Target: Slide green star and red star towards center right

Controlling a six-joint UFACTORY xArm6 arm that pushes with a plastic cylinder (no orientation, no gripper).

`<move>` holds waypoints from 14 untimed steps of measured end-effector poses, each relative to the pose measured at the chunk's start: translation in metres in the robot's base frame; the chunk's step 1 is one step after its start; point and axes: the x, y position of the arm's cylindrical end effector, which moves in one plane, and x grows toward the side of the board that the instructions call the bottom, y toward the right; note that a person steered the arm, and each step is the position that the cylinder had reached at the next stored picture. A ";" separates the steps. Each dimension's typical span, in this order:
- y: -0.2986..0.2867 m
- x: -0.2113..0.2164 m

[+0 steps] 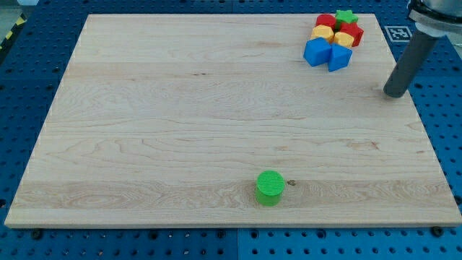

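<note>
Green star [347, 16] and red star [352, 32] are sitting clustered at the table's [180, 108] top right. I'm holding my tip [394, 94] lower right of them, apart, touching nothing.

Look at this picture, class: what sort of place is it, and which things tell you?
Probably a robotics lab bench: a wooden board lies on a blue perforated table, a printed marker tag sits at the board's corner, and my tip stands right of clustered coloured blocks.
</note>
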 end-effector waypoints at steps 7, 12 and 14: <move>-0.003 -0.205; -0.062 -0.203; -0.062 -0.176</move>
